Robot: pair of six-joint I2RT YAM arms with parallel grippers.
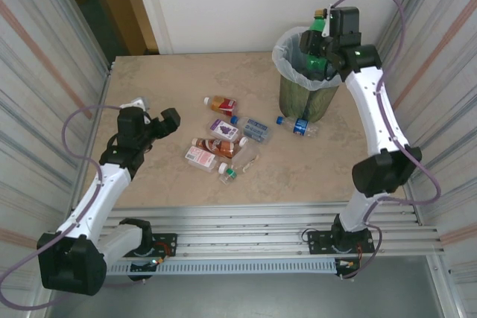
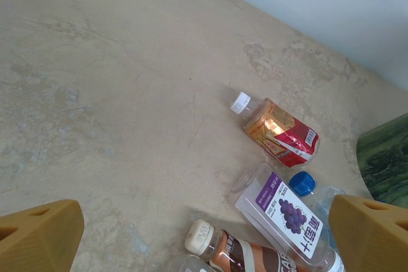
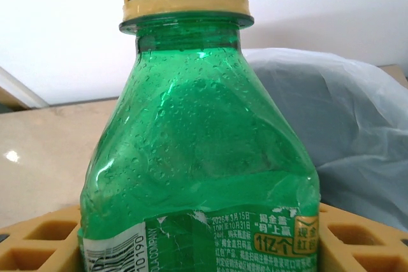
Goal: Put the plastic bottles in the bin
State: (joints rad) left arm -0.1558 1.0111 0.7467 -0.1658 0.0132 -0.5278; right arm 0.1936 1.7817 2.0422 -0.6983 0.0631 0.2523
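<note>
The right gripper (image 1: 328, 35) holds a green bottle (image 3: 204, 144) upright, cap up, above the opening of the bin (image 1: 287, 91), its jaws clamped on the bottle's middle. The drop looks best made once the bottle is centred over the opening and clear of the white liner, so it falls inside and not onto the folded edge. The right arm reaches up from a low elbow by the table's right side, wrist high over the bin. The left gripper (image 1: 155, 113) hovers low over the table (image 1: 164, 176) with jaws wide apart and empty, just left of the loose bottles (image 1: 223, 139), among them a red-labelled bottle (image 2: 280, 132) and a purple-labelled bottle (image 2: 287, 211).
</note>
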